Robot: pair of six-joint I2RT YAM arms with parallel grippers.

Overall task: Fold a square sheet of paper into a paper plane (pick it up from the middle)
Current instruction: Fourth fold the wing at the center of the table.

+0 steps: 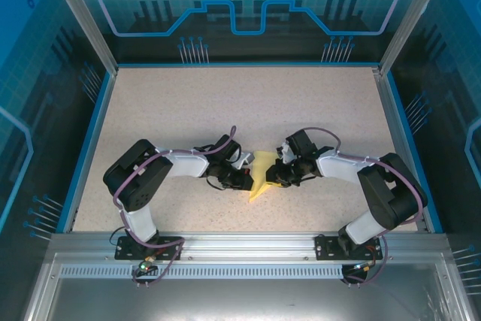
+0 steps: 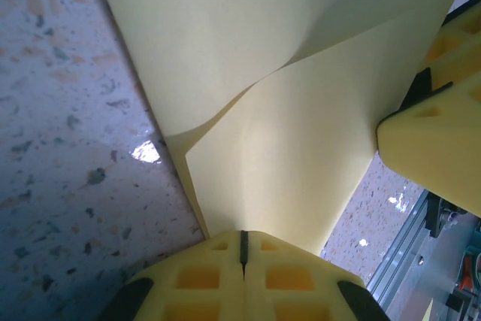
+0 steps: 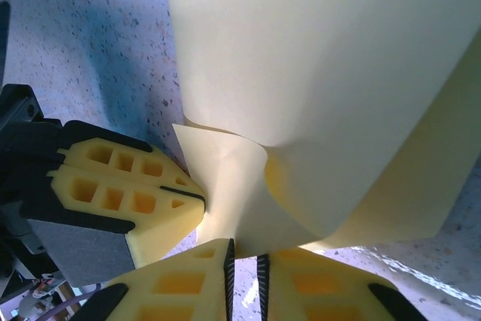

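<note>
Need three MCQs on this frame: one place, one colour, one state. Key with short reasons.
1. Where is the square sheet of paper?
A. between the left gripper and right gripper
B. far left corner
C. on the front rail

2. Its colour?
A. white
B. pale yellow
C. blue

3. The left gripper is:
A. wide open
B. shut on the paper
C. shut on nothing

Key:
1 A, both arm tips meet at it above the table.
2 B, yellow in every view.
3 B, its fingers meet with the sheet's edge pinched.
</note>
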